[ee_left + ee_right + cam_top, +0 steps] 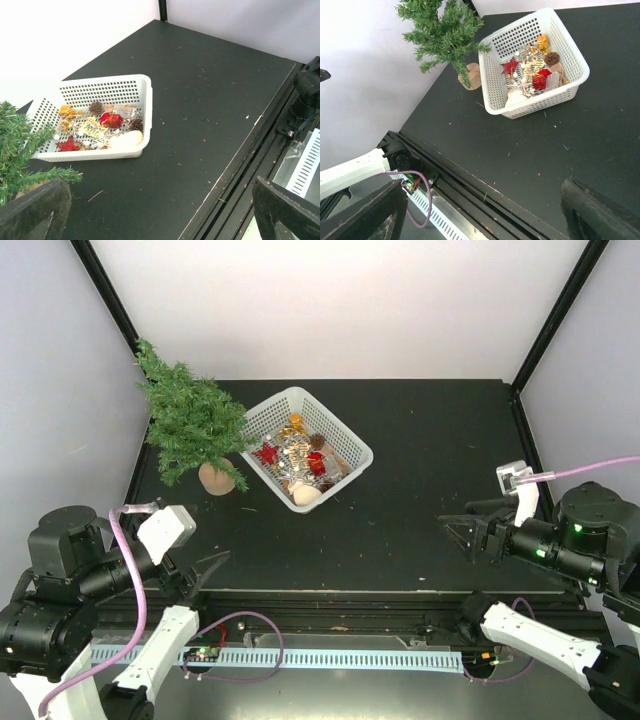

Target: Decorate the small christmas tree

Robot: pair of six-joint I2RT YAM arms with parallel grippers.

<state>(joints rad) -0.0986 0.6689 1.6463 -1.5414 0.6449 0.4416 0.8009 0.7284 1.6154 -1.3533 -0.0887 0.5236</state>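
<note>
The tree [190, 425] is standing upright on its tan base at the far left of the bench [430, 460]. No ornament is showing on its branches. The basket [268, 406] is sitting just beside it to the right, one corner close under the lower branches. It is holding a jumble of ornaments: a red star [267, 452], gold pieces, pinecones, a red piece and a cream piece [305, 495] at the near corner.

The left arm [90, 575] and right arm [560, 545] are hanging at the near edge, well apart from the basket. The left jaws are standing spread wide and gripping nothing. The right jaws are also spread and empty.

Decorating is, by the look of it, not yet begun, so the step in hand is the first reach toward the basket. The next move is calling for one arm to travel out over the basket and come down from above, since the walls are blocking any sideways approach. The ornaments are lying tangled together, so the jaws are going to need a piece that sits clear. The star on the tree side or the cream piece near the corner seems likeliest. The tree looks light on its small base, so hanging anything is likely to want a gentle touch.
</note>
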